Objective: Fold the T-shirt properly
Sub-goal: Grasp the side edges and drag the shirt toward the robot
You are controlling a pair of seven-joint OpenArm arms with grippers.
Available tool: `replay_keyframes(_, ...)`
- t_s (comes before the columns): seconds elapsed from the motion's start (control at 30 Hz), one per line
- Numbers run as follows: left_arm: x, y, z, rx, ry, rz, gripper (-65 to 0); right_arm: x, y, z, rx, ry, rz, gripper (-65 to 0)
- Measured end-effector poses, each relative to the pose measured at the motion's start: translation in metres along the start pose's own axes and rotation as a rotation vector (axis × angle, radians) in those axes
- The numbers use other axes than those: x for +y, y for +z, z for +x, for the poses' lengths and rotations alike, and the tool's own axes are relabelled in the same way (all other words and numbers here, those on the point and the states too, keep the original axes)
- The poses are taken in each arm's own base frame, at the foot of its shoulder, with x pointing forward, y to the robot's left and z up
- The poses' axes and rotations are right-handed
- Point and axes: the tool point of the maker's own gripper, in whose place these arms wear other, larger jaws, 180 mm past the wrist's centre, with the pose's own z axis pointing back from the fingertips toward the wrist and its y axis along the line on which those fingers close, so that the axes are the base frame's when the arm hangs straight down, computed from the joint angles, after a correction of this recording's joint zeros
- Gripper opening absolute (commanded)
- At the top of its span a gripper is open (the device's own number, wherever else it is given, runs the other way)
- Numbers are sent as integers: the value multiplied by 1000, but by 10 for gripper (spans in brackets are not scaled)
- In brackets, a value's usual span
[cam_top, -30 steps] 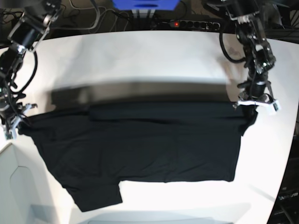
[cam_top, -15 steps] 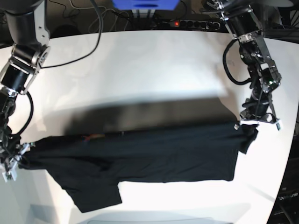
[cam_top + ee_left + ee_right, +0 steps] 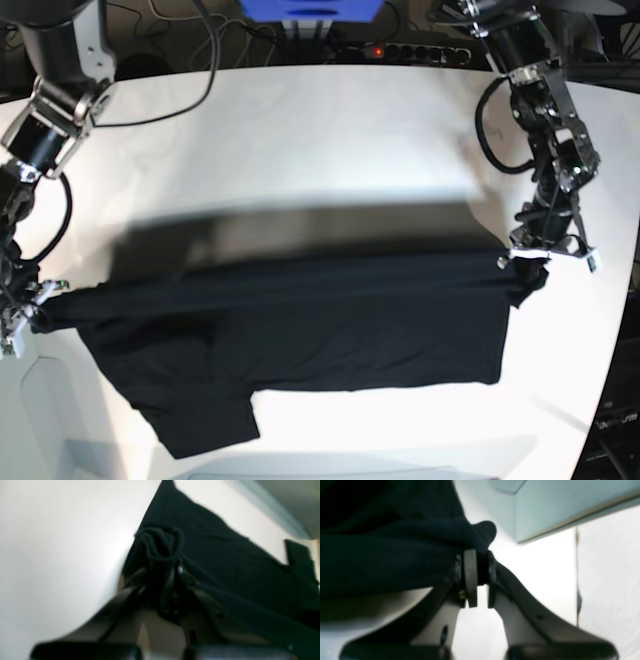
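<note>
The black T-shirt (image 3: 300, 330) is stretched between my two grippers, its upper edge lifted and taut, its lower part and one sleeve (image 3: 205, 425) lying on the white table (image 3: 300, 130). At the right of the base view my left gripper (image 3: 530, 262) is shut on one corner. The left wrist view shows bunched black cloth pinched by the left gripper (image 3: 175, 570), with the T-shirt (image 3: 225, 562) spreading away behind. My right gripper (image 3: 28, 318) at the left edge is shut on the other corner; up close the right gripper (image 3: 482, 562) squeezes a fold of the T-shirt (image 3: 395, 555).
A power strip (image 3: 410, 50), cables and a blue box (image 3: 310, 10) lie beyond the table's far edge. A pale grey panel (image 3: 40, 420) sits at the front left corner. The table's rounded front right edge (image 3: 590, 400) is near the left arm.
Both grippers carried the held edge of the T-shirt toward the front of the table, then eased slightly back. The shirt's far half now overlaps more of its near half.
</note>
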Motion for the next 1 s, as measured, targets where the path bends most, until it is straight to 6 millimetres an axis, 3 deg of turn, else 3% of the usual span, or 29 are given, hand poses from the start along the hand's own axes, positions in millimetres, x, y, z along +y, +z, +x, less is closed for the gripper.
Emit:
replay_keyframes(0.23,12,11,-3,-9,19,26,-649,-2,15,-1,-73,-32,-28,-650)
replay_keyframes(0.4,9,26,-9,-5,-13,18,-649,-9,26,-19,-64,-34,-65,-650)
replay_keyframes(0.57,15,46,-21,13,-54,34,-649,-1,37,-72,51,34,-80,-650)
replay_keyframes(0.77,42,67,-62,123,-74,99,-649,11,63,-121,132,130,-78,-650)
replay_keyframes(1.0,66,90,-96,220,-88,153,-649,23,83,-183,277,181,-46,-650)
